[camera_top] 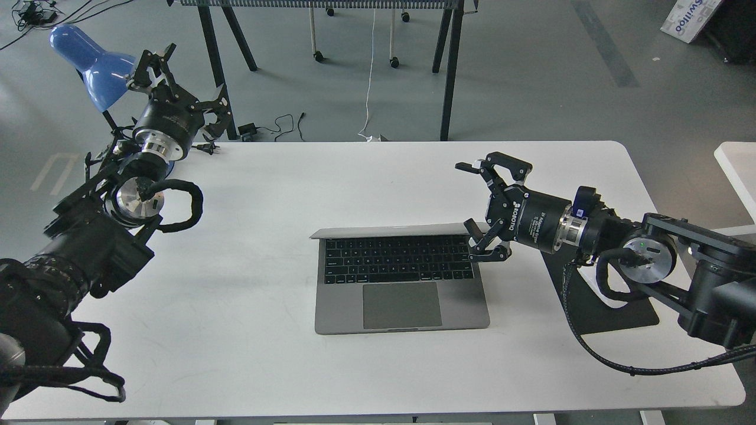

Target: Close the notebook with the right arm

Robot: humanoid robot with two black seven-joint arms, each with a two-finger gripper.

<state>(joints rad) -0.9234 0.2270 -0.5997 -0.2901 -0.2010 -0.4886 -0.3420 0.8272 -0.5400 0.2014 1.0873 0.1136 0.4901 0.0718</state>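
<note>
The space-grey notebook (339, 307) lies in the middle of the white table (236, 366). Its lid (384, 230) is about upright and shows only as a thin edge above the keyboard. My right gripper (471, 203) is open at the lid's right corner. Its lower fingers (487, 252) are against that corner, and the upper finger is free above it. My left gripper (189, 79) is open and empty, raised over the table's far left corner, well away from the notebook.
A black mouse pad (620, 310) lies right of the notebook, partly under my right arm. A blue desk lamp (88, 56) stands at the far left corner behind my left gripper. Black trestle legs (452, 71) stand behind the table.
</note>
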